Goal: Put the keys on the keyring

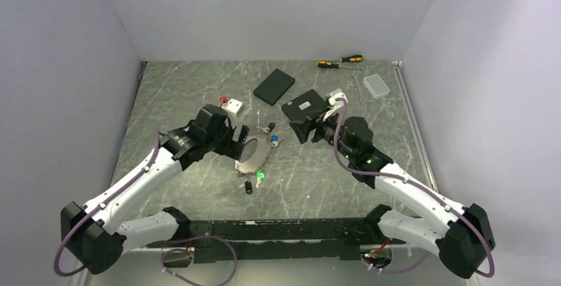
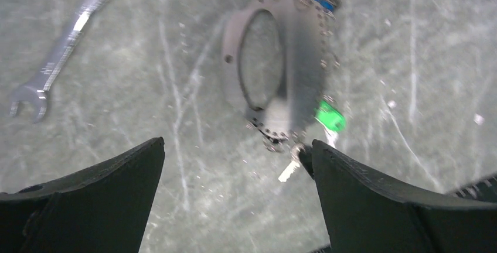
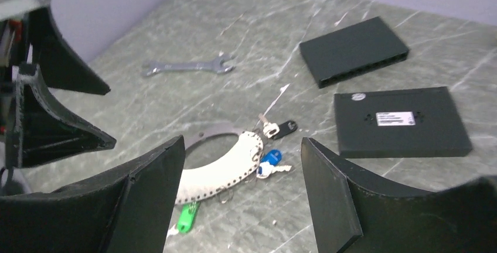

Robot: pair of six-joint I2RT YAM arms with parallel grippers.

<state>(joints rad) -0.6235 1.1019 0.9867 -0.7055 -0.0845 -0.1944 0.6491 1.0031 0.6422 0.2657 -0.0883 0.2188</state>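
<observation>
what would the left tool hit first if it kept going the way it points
Likely the near end of the keyring, by the green key, straight ahead of the left tool; depth is unclear.

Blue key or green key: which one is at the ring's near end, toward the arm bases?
The green key, at the keyring's near end; the blue key lies at its far end.
</observation>
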